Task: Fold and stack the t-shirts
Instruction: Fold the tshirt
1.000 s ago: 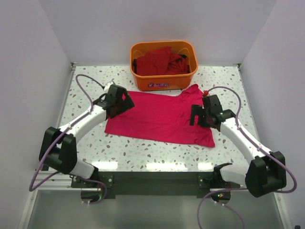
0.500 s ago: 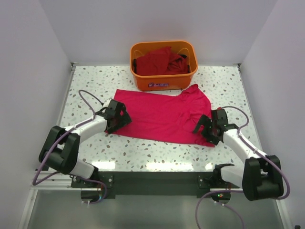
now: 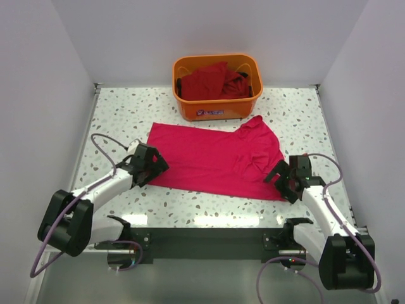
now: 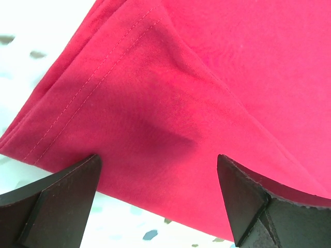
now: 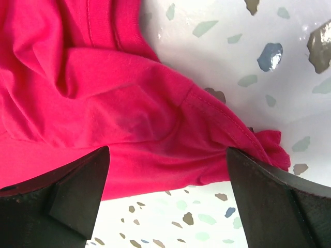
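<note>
Jaws gape on left arm [image 3: 107, 183] and right arm [image 3: 324, 209] over crimson t-shirt [image 3: 209, 158] corners; basket [image 3: 245, 106] label [image 3: 212, 113] illegible

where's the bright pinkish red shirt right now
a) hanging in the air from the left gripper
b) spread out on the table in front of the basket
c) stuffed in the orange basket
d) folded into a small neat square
b: the bright shirt lies spread out on the speckled table just in front of the orange basket, which holds darker red shirts.
</note>
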